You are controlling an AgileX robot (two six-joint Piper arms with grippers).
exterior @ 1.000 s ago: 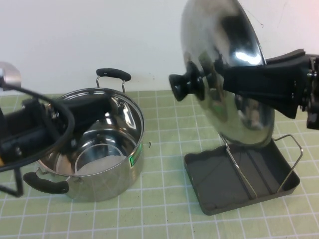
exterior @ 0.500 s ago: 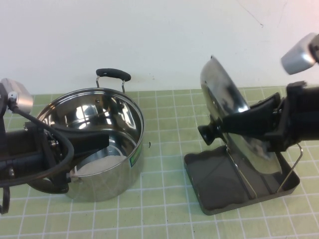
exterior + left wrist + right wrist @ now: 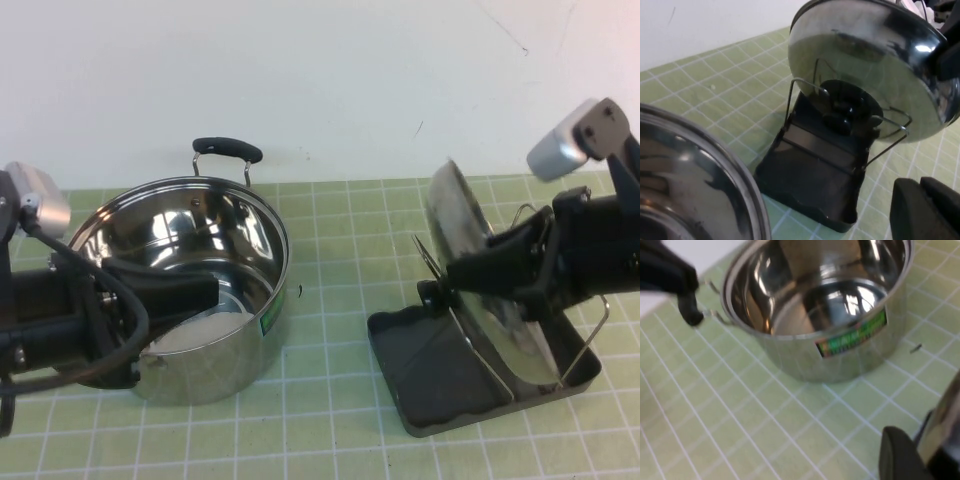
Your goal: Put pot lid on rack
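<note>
The pot lid (image 3: 462,238), shiny steel with a black knob (image 3: 430,293), stands on edge in the rack (image 3: 432,398), leaning among its upright wire loops (image 3: 590,335). My right gripper (image 3: 482,272) comes in from the right and is opening at the lid. The left wrist view shows the lid's domed face (image 3: 865,60) and knob (image 3: 842,107) above the dark rack tray (image 3: 810,175). In the right wrist view only the lid's edge (image 3: 946,412) shows beside one finger (image 3: 900,455). My left gripper (image 3: 195,290) is shut and empty, hovering over the pot.
The two-handled steel pot (image 3: 235,330) stands left of the rack on the green checked mat; it also shows in the right wrist view (image 3: 825,345). A white wall runs behind the table. Bare mat lies between pot and rack.
My right gripper has lowered the lid from high above the rack down between the wire loops and turned it more upright. The left arm has shifted slightly.
</note>
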